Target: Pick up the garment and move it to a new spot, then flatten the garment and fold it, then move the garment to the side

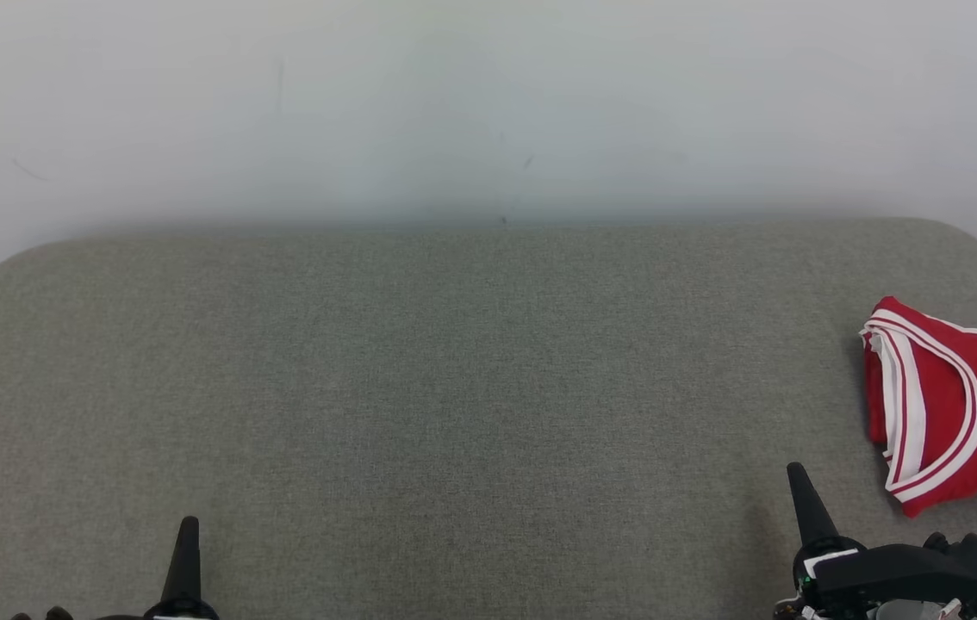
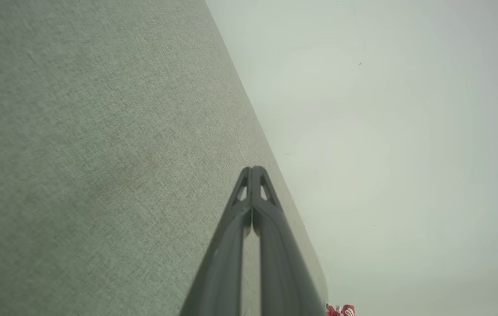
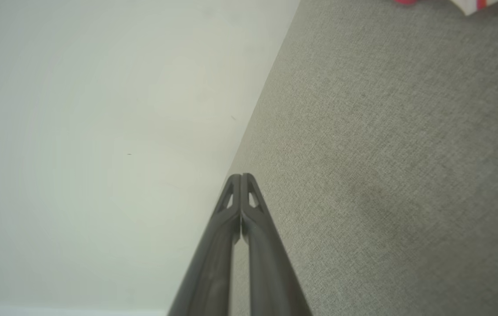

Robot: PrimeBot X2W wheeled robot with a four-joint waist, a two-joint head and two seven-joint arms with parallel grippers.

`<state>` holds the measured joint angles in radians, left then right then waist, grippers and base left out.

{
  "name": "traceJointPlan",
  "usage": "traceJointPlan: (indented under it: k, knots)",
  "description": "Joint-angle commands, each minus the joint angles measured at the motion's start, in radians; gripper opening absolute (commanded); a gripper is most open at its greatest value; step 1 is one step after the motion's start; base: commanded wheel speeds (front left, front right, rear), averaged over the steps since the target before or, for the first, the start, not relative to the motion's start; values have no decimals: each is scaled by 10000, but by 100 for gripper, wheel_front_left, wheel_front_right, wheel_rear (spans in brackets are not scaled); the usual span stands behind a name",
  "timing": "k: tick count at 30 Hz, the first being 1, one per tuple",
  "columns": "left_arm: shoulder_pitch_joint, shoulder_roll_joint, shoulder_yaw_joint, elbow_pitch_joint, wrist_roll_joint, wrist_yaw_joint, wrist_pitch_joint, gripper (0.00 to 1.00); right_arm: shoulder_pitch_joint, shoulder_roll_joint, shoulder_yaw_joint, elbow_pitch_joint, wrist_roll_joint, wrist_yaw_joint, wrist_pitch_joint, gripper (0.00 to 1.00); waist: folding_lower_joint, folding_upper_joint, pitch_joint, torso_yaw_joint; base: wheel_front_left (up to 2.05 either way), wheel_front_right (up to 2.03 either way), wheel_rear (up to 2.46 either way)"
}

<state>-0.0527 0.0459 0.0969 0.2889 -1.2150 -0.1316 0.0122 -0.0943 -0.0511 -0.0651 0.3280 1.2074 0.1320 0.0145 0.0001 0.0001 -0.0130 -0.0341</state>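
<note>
Down at the near edge of the desk [image 1: 454, 387], close to its left corner, the left hand [image 1: 188, 529] is picked out, its two dark fingers pressed together into one spike aimed at the far edge. It is closed, and nothing is clamped in it. The left wrist view bears that out: the fingers [image 2: 227, 254] are seen meeting at the tips above grey woven cloth.

Over by the near right corner the right hand [image 1: 795, 472] is found in the same pose, closed on nothing and tilted slightly leftward. In the right wrist view its fingers [image 3: 214, 263] are shown tip to tip, poised over the fabric.

A little farther in, against the right edge, the garment [image 1: 954, 405] is spotted: a red jersey with white and red banded trim, lying folded over on itself, partly cut off by the frame. It is near the right hand yet clearly apart from it, untouched by either hand. A scrap of its red and white is caught at the margin of each wrist view.

Beyond, the middle of the desk is seen as plain grey weave, its far corners rounded, and its far edge is backed by a pale wall [image 1: 488, 103].
</note>
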Motion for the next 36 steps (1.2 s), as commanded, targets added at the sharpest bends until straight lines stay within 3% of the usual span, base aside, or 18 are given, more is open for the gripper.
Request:
traceJointPlan:
  k: [1, 36]
  knots:
    - [-233, 49, 32, -118, -298, 10, 87, 0, -142, 8, -57, -167, 317, -14, 69, 0, -1, -1, 6, 13, 0, 0, 0]
    - [-554, 61, 159, -391, -3194, 14, 843, 0, -168, 14, -404, -721, 3233, -20, 822, 0, -1, -1, 120, 253, 0, 0, 0]
